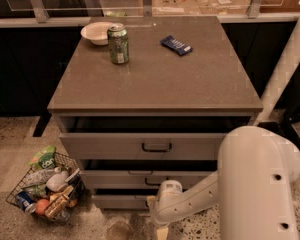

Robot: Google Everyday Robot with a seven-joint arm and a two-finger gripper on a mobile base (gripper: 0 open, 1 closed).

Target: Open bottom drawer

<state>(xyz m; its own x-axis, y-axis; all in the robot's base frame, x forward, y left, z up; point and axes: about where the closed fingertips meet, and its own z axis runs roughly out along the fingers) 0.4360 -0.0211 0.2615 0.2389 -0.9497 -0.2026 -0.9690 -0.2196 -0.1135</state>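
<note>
Grey desk (155, 79) w/ 3 drawers fills the ctr of the view, seen from above & front. The robot's white arm (255, 184) bulks in at lower right & reaches left and down across the desk's base.

Top drawer front (105, 146) is the widest & tallest, dark bar handle at ctr, dark gap above it. Mid drawer front (110, 179) sits under it, handle partly visible, also w/ a dark gap above. The bottom drawer (115, 201) is lowest, just above the speckled floor, looks narrowest & shortest; a thin dark gap shows over its front. Its handle is hidden behind the arm's end.

Wire basket (11, 200) stands on the floor, left of the lower drawers, packed w/ bottles, packets & fruit.

On the desk top, far left corner: white bowl (96, 32). Green can (118, 44) stands upright just beside it, nearer the camera. Blue packet (176, 45) lies flat, right of the can, well apart from it.

Gripper (155, 209) is low, right at the ctr of the bottom drawer front. It's wide open, not gripping the handle.
</note>
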